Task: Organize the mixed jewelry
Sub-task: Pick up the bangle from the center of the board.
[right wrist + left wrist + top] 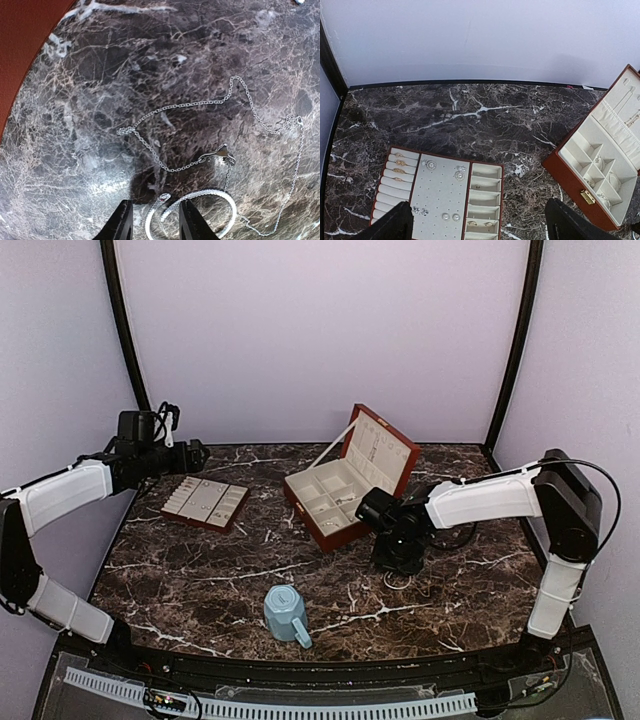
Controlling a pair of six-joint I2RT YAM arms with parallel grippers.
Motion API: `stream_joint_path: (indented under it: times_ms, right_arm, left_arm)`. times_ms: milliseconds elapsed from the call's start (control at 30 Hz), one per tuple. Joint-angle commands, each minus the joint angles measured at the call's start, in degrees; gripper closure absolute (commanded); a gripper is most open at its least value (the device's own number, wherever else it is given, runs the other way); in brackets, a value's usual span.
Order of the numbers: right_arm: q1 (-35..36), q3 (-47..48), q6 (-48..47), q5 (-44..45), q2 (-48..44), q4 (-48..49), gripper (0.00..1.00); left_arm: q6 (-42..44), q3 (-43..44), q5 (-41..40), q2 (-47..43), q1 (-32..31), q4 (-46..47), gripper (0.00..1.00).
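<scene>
Tray (195, 521) left of box (305, 518); mug (285, 613) before them; bracelet (207, 192) right of mug.

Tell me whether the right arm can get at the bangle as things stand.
Probably yes. The right arm hangs right over the bangle, its jaws open astride one end, with nothing covering it. The chain at its edge might drag along.

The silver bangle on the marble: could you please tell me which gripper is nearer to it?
Right. The right gripper is directly above the silver bangle, straddling its open end; the left gripper is far off on the other side, by the earring tray.
</scene>
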Motion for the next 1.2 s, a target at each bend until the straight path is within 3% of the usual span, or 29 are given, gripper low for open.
stream_joint_path:
  times_ms: [0, 267, 567, 767, 1167]
  right_arm:
    - [-0.17, 0.35, -1.07, -0.71, 0.83, 0.64, 0.7]
    - [1.84, 3.67, -4.45, 0.16, 1.92, 1.22, 0.76]
    - [4.12, 9.39, -3.82, 4.92, 3.5, -5.78, 0.7]
    - [3.98, 7.22, 0.24, 5.38, 2.15, -7.93, 0.63]
    - [2.5, 4.4, -0.27, 2.27, 2.4, -4.07, 0.66]
  left_arm:
    - [-0.01, -0.92, 0.72, -2.89, -0.22, 1.24, 0.06]
    - [-0.1, -1.11, 0.67, -3.57, -0.22, 1.38, 0.06]
    - [-0.09, -1.33, 0.64, -3.67, -0.22, 1.45, 0.06]
    - [-0.02, -1.3, 0.38, -3.71, -0.22, 1.36, 0.06]
    - [-0.02, -1.42, 0.28, -4.17, -0.22, 1.4, 0.06]
